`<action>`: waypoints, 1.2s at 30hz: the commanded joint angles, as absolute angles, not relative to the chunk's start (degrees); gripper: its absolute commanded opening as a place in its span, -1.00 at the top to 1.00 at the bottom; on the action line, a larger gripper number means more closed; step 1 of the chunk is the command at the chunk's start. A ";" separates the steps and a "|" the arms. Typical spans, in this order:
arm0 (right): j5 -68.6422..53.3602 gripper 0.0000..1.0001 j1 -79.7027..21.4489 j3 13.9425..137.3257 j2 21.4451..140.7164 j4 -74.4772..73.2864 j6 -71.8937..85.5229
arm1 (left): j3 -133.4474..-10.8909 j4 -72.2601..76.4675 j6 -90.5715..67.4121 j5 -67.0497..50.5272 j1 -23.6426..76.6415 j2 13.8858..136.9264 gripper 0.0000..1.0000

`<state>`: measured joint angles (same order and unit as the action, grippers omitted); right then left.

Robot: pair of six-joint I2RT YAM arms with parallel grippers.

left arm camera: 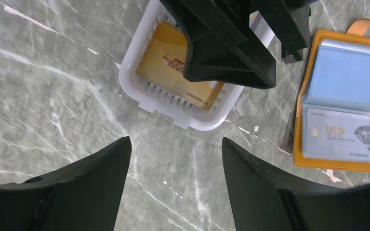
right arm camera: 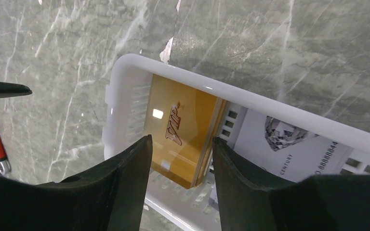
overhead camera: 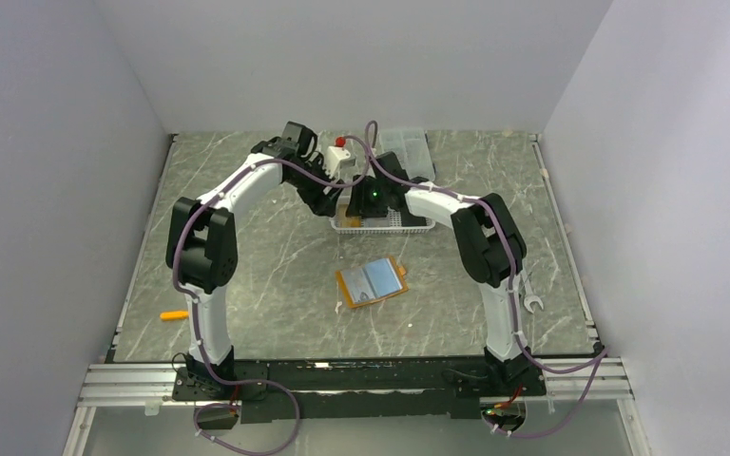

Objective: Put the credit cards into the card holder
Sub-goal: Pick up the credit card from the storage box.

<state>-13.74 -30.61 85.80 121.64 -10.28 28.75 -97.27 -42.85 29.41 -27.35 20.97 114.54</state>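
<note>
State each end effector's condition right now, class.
Left end effector: open, empty.
Right end effector: open over the gold card in the white basket, holding nothing.

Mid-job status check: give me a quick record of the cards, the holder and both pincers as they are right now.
card holder: lying open on the table, blue inside facing up
card in holder: one pale VIP card, in a clear pocket
cards in white basket: gold card and a pale card
left pincer: open, empty, above the table beside the basket
right pincer: open, above the gold card
remaining: at least two cards to move
</note>
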 commanded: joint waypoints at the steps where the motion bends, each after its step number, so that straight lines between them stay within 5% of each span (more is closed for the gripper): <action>1: -11.09 -0.04 -32.00 87.43 122.48 -10.22 29.57 | -96.14 -40.88 29.10 -28.76 21.18 110.44 -0.48; 20: -6.74 0.05 -33.45 87.47 126.00 -11.15 31.22 | -94.22 -41.31 29.96 -30.12 20.68 109.82 -0.42; 34: -7.58 0.98 -33.36 81.92 120.71 -4.45 33.40 | -93.03 -39.26 30.25 -28.43 20.09 112.05 -0.38; 36: -7.57 1.00 -33.40 80.84 119.53 -3.22 33.89 | -93.36 -39.29 29.94 -28.63 19.83 112.76 -0.37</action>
